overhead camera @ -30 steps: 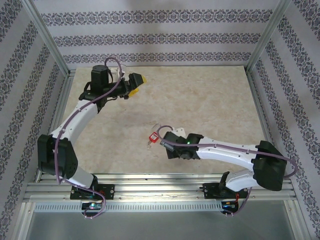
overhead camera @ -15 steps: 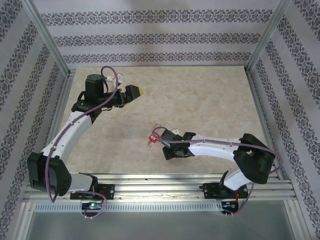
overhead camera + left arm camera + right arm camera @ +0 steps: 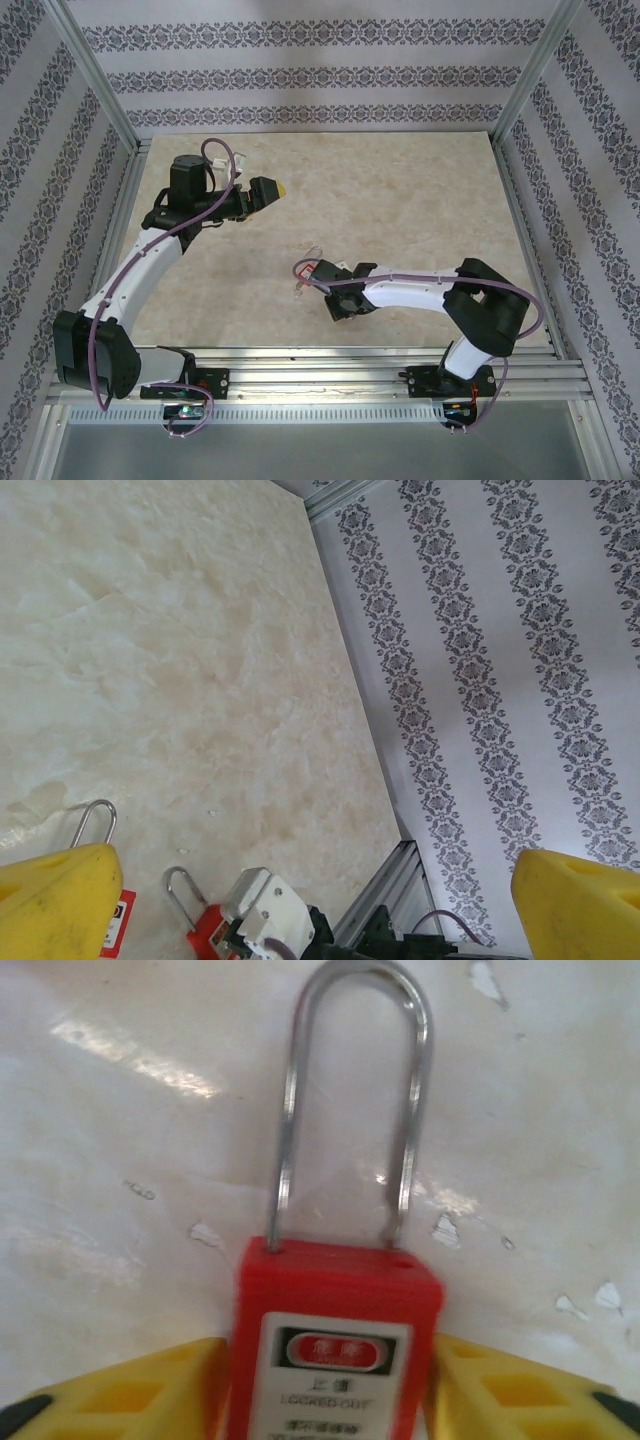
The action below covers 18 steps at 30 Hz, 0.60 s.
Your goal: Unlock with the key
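Padlock (image 3: 335, 1340) lies flat mid-table (image 3: 400, 200) near my edge; R gripper (image 3: 326, 272) has just narrowed from wide onto its red body, yellow pads (image 3: 150, 1390) flush on both sides afaict, so the lock's braced for the key. L gripper (image 3: 270, 188) hangs over the far-left table, jaws fully apart, empty. Count: 2 arms, 2 grippers; L wrist cam gives 2 steel shackles (image 3: 95, 820), so prob 2 padlocks; key too small to tell.

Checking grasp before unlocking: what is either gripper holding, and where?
Right gripper clamps the red padlock by its body's sides; left gripper is open, empty.
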Available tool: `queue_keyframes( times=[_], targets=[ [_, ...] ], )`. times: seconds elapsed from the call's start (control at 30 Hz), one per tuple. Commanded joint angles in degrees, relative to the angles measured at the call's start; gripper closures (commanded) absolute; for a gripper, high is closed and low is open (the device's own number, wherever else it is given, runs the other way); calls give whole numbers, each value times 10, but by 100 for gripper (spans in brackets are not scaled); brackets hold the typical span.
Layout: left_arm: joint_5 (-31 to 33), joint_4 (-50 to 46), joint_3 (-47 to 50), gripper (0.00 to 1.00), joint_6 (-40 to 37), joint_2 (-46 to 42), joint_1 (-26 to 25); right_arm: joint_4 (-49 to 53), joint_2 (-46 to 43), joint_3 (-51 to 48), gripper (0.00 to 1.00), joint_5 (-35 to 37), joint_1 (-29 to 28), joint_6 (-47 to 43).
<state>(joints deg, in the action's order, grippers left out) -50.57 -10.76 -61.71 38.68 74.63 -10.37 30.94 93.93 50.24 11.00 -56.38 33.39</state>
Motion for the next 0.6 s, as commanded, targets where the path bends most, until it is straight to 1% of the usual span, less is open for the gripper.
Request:
queue_keyframes(
  times=[0.0,0.07,0.2,0.27,0.33,0.4,0.53,0.57],
  targets=[
    [-1,-7,7,0,-18,-14,8,13,-2,-11,67,52,14,7],
    [-1,-7,9,0,-19,-15,9,19,-34,-20,80,50,13,10],
    [-2,-4,16,0,-15,-23,10,41,-118,-22,91,38,15,-2],
    [1,3,24,0,-12,-33,9,45,-160,-23,93,15,25,-14],
    [3,3,29,0,-11,-40,9,40,-197,-24,93,-45,47,-32],
    [4,3,34,0,-11,-45,9,45,-227,-22,92,-82,65,-41],
    [6,1,45,0,-14,-52,9,46,-262,-25,88,-145,98,-49],
    [7,2,48,0,-14,-54,9,38,-264,-28,87,-171,105,-49]
  ],
)
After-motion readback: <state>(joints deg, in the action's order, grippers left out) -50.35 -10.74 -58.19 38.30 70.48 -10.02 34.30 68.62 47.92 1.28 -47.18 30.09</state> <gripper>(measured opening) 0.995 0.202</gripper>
